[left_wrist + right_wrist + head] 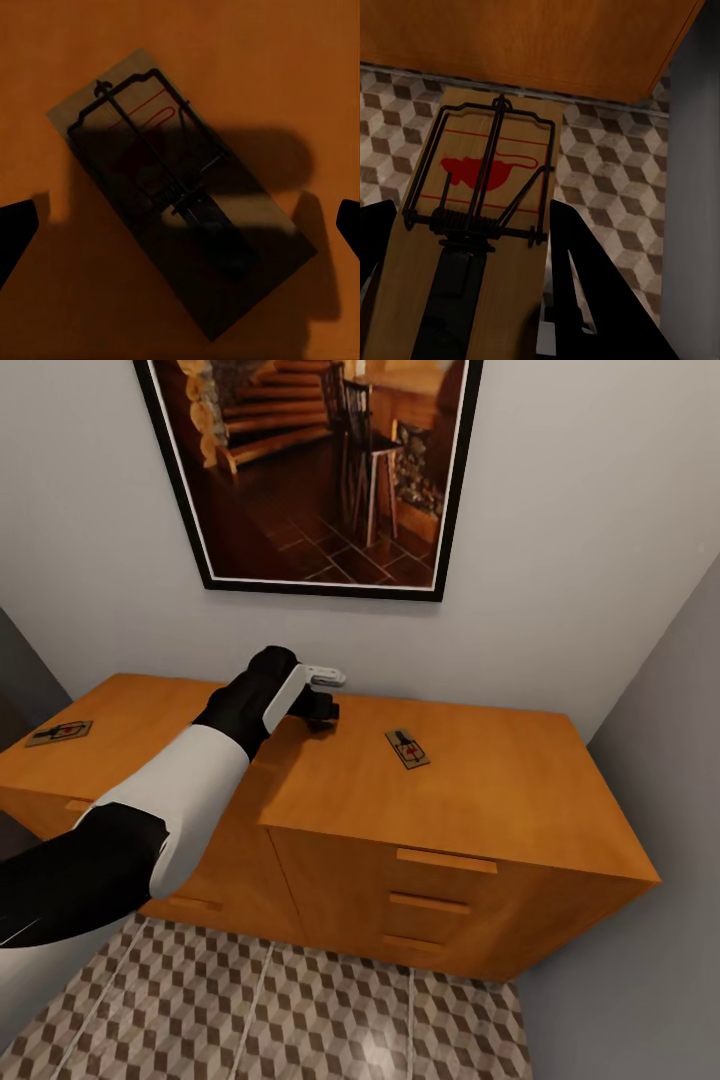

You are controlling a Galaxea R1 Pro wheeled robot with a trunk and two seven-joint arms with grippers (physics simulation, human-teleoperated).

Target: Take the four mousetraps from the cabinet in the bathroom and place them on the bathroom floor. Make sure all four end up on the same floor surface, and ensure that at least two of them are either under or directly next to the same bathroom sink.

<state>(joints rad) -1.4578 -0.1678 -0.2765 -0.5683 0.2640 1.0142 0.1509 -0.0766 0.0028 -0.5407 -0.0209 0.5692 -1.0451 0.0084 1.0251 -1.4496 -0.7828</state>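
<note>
The orange-brown cabinet (pixel 480 780) stands against the wall, and two mousetraps lie on its top: one at the far left (pixel 62 732), one near the middle (pixel 407 748). My left gripper (pixel 322 712) hovers over the top between them. In the left wrist view it is open (pixel 184 225), its dark fingertips (pixel 16 225) wide apart either side of the mousetrap (pixel 150 142) near the middle, lying flat in shadow below. My right gripper (pixel 472 255) is shut on a third mousetrap (pixel 487 172), held above the cube-patterned bathroom floor (pixel 615 165) beside the cabinet (pixel 547 37).
A large black-framed picture (pixel 320 470) hangs on the white wall above the cabinet. A grey wall (pixel 660 760) closes the right side, close to the cabinet's end. Tiled floor (pixel 300 1010) stretches in front of the drawer fronts (pixel 445 860).
</note>
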